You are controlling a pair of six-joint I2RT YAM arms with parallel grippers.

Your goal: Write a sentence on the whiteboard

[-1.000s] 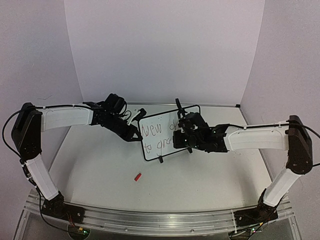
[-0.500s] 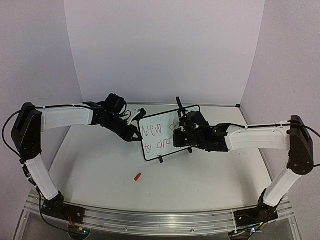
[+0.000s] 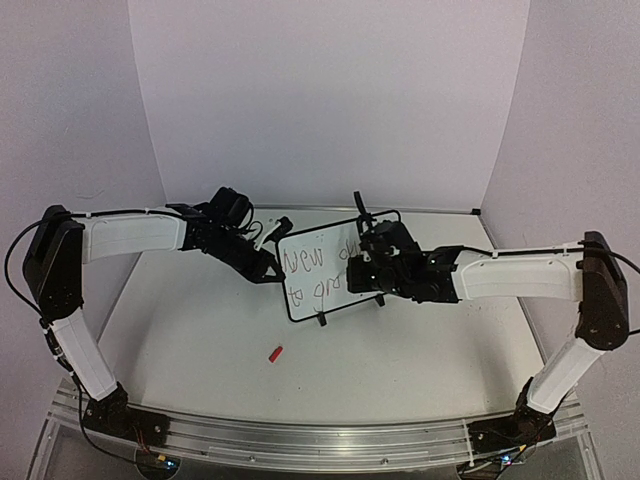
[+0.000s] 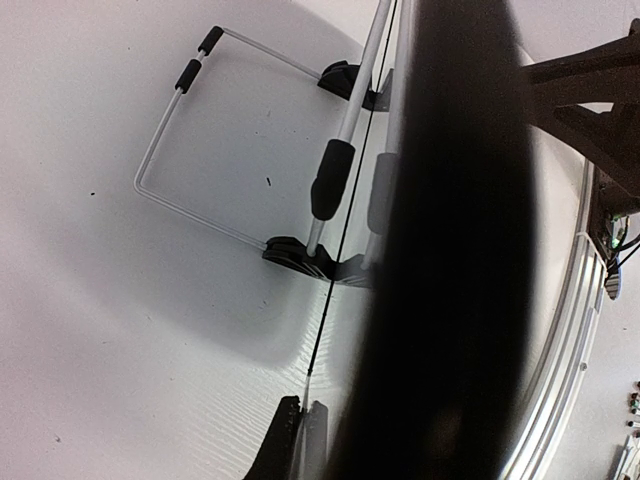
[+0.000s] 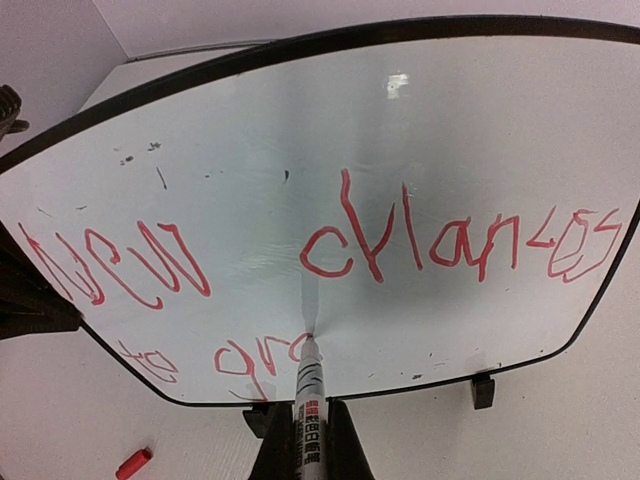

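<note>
Black-framed white whiteboard (image 5: 400, 150), left edge clenched by the left claw (image 3: 268, 270). The right claw (image 5: 305, 445) grasps a slim white marker (image 5: 308, 395); finishing the red sentence (image 5: 370, 245) likely needs light, even pressure.

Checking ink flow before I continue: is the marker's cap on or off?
Off. The marker has its bare tip on the whiteboard, and the red cap lies loose on the table.
</note>
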